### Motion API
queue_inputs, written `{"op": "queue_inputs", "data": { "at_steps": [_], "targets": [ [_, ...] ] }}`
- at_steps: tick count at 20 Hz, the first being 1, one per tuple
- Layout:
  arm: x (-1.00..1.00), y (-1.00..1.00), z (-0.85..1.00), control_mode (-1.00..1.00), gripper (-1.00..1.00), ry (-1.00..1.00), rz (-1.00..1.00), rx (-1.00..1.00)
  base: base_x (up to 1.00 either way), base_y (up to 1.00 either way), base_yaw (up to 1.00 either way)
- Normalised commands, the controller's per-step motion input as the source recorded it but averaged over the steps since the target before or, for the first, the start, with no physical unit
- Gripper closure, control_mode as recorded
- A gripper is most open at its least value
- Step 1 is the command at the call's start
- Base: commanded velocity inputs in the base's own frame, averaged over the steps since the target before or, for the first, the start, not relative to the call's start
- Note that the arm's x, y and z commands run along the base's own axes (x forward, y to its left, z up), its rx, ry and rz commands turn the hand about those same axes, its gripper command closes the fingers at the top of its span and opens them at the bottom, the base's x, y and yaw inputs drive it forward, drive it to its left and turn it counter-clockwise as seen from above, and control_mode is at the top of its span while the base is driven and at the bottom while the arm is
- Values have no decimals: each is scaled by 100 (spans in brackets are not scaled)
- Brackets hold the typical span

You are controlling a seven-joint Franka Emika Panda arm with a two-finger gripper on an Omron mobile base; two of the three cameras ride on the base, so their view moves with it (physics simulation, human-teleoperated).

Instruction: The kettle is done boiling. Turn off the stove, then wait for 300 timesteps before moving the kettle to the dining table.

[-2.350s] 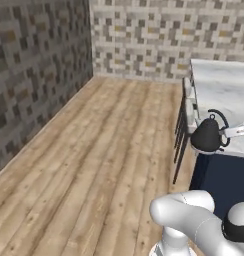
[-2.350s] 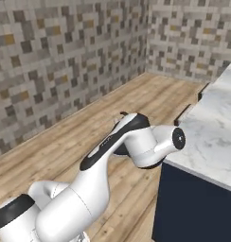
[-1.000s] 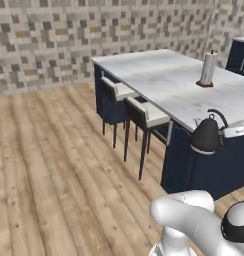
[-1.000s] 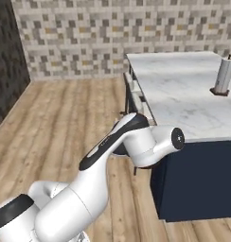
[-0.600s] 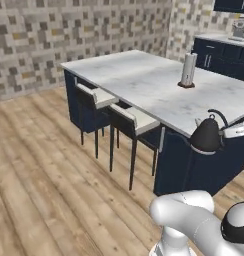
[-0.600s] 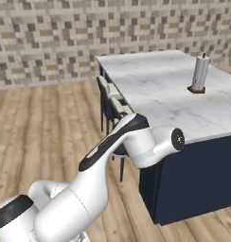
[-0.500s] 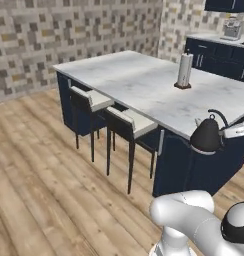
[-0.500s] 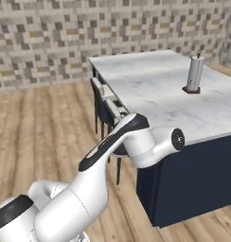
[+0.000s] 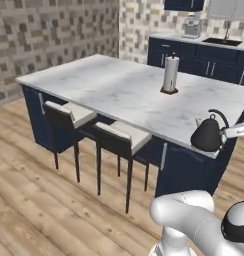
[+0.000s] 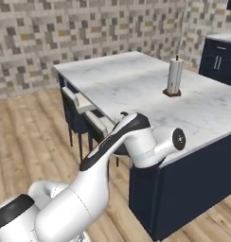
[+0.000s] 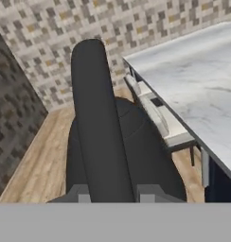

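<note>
The dark rounded kettle (image 9: 206,136) hangs in the air in front of the near right edge of the dining table (image 9: 114,87), held by its thin arched handle. My gripper (image 9: 233,131) is shut on that handle from the right. In the hand view the kettle's handle (image 11: 96,127) runs up the middle between my gripper (image 11: 112,193) tips, with the kettle's dark body under it. The dining table (image 10: 131,78) is a marble top on a navy base, and it also lies to the right in the hand view (image 11: 202,71). The stove is out of view.
A white paper-towel roll (image 9: 170,73) stands on the table, also seen from the right (image 10: 173,76). Two cushioned stools (image 9: 74,116) (image 9: 123,139) are tucked under the table's near side. Navy cabinets with a coffee maker (image 9: 192,26) line the back wall. Wooden floor spreads to the left.
The whole picture has swung as the base turns: the table and stools have slid across and come closer. The kettle stays in the same grip.
</note>
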Motion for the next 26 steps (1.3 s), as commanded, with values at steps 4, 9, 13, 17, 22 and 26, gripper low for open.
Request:
{"op": "queue_inputs", "data": {
  "at_steps": [4,9,13,17,22,26],
  "targets": [
    [0,0,0,100,100,0,0,0,49,70,-40],
    [0,0,0,100,100,0,0,0,50,70,-40],
    [0,0,0,100,100,0,0,0,49,69,-40],
    [0,0,0,100,100,0,0,0,48,67,-40],
    [0,0,0,100,100,0,0,0,46,64,-40],
    [0,0,0,100,100,0,0,0,46,62,-39]
  ]
}}
